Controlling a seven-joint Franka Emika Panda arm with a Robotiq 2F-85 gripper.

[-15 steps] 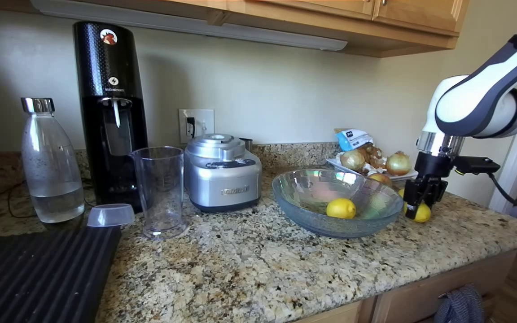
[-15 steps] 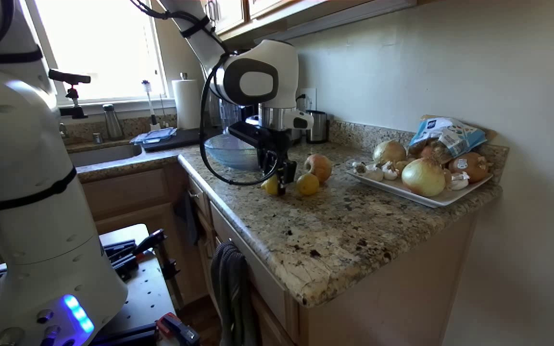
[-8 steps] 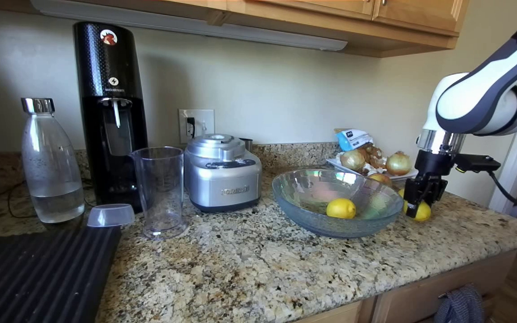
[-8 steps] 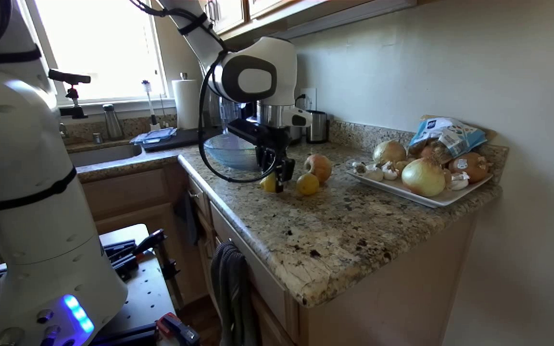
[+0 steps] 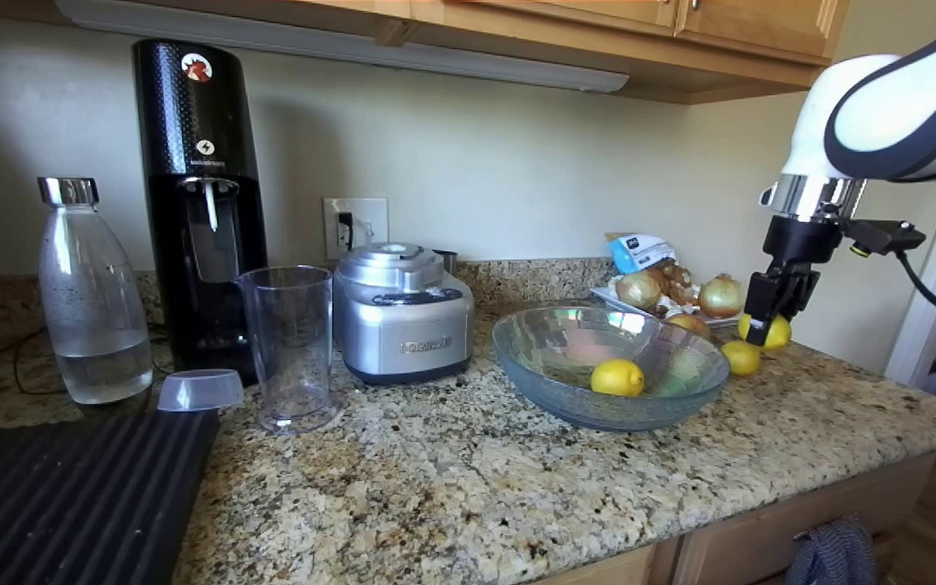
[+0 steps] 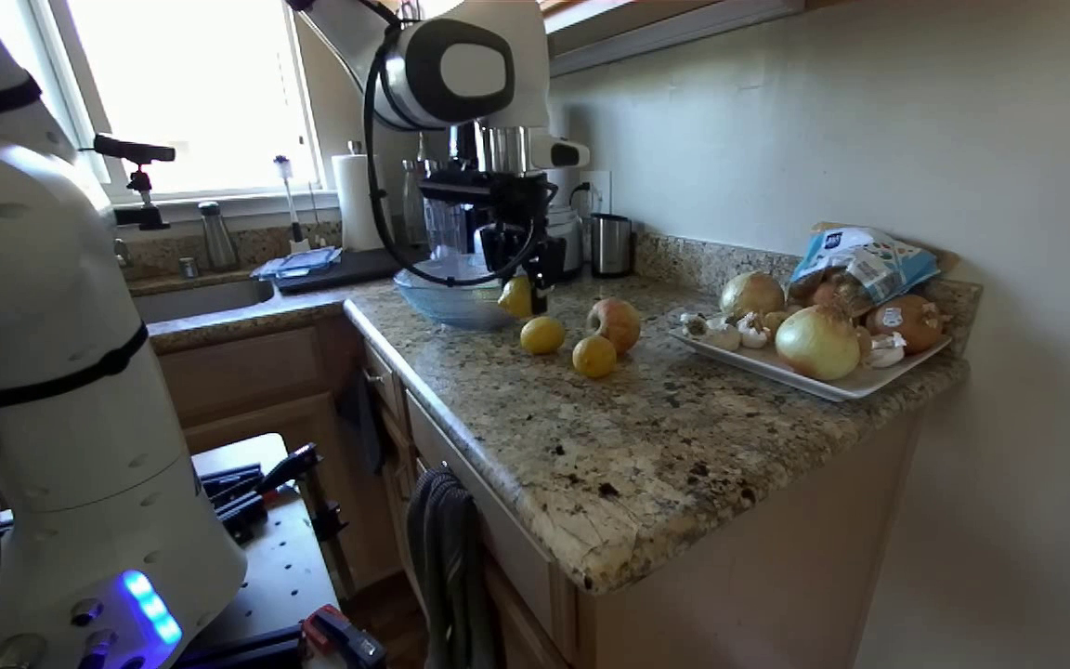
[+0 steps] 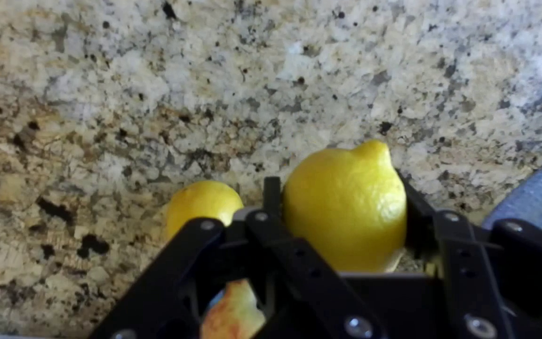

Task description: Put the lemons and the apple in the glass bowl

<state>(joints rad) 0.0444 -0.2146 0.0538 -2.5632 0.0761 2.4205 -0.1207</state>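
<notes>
Soda machine (image 5: 200, 122): black, upright; I see it close to the wall (image 5: 476, 146).
Bottle (image 5: 94, 301): steel cap, clear liquid in the lower part, beside the machine.
Tall cup (image 5: 289, 349): clear, upright, near the steel appliance (image 5: 407, 325).
Mat (image 5: 70, 496): dark, ribbed; I get only part of it.
Plate (image 6: 840, 389): white, holding onions (image 6: 817, 344) and garlic (image 6: 755, 329), blue-and-white bag (image 6: 869, 260) close behind.
Paper towel roll (image 6: 360, 203): upright, near the window (image 6: 191, 93).
Grey cloth (image 6: 447, 557): hanging against the cabinet front (image 6: 524, 576).

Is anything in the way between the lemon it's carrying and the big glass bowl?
Only the glass bowl itself, it seems: the gripper holds the lemon off the counter, to one side, so it likely must clear the bowl's rim. Another lemon lies lower, probably out of the way.
</notes>
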